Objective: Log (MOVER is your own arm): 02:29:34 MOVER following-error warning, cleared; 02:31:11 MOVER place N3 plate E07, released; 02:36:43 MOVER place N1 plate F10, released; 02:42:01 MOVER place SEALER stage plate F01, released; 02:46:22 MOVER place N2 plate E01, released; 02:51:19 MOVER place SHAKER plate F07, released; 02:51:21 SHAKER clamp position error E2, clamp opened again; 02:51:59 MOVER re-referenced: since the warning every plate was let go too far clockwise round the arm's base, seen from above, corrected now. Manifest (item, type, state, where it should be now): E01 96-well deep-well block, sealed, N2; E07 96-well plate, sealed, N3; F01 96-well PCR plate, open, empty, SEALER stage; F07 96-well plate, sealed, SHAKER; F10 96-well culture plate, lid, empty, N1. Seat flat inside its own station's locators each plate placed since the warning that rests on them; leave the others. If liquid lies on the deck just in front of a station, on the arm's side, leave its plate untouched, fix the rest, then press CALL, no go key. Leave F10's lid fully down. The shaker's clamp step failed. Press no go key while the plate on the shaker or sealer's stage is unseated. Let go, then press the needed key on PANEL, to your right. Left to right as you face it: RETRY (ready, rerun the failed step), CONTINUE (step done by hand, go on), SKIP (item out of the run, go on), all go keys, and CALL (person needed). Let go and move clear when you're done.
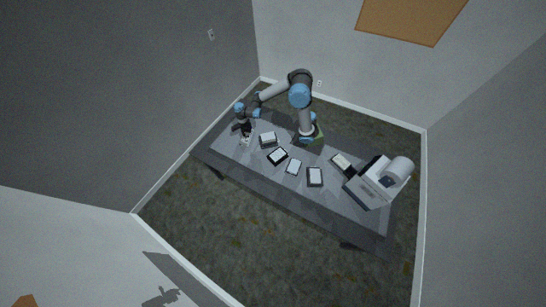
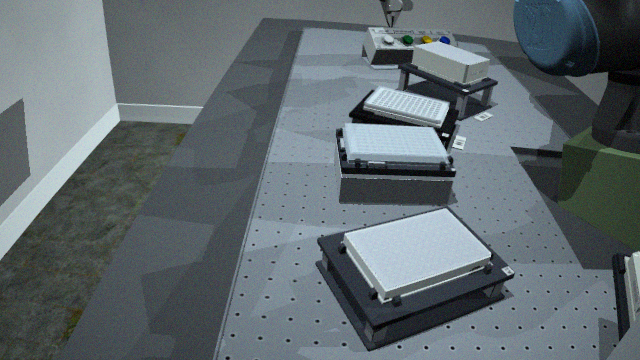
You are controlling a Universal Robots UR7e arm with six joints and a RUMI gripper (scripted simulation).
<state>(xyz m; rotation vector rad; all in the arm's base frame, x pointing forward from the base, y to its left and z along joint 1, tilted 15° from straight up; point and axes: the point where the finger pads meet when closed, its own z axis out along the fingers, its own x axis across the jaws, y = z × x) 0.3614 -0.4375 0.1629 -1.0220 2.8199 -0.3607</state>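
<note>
My gripper (image 2: 391, 19) is shut and empty. It points down just above the white-key end of the PANEL (image 2: 406, 44), whose keys run white, green, yellow, blue; it also shows in the top view (image 1: 245, 133). A tall white deep-well block (image 2: 451, 61) stands on a raised black stand. Next to it an open-welled plate (image 2: 406, 105) lies tilted on its black nest. A sealed plate (image 2: 395, 142) lies flat on the shaker between its clamps. The nearest white plate (image 2: 417, 251) sits slightly askew on its black nest. Another plate (image 1: 341, 162) lies on the sealer's stage.
The sealer (image 1: 377, 179) with its white roll stands at the far end of the table from the panel. The arm's green base block (image 2: 600, 190) stands beside the plate row. Small label tags (image 2: 460, 142) lie on the deck. I see no liquid.
</note>
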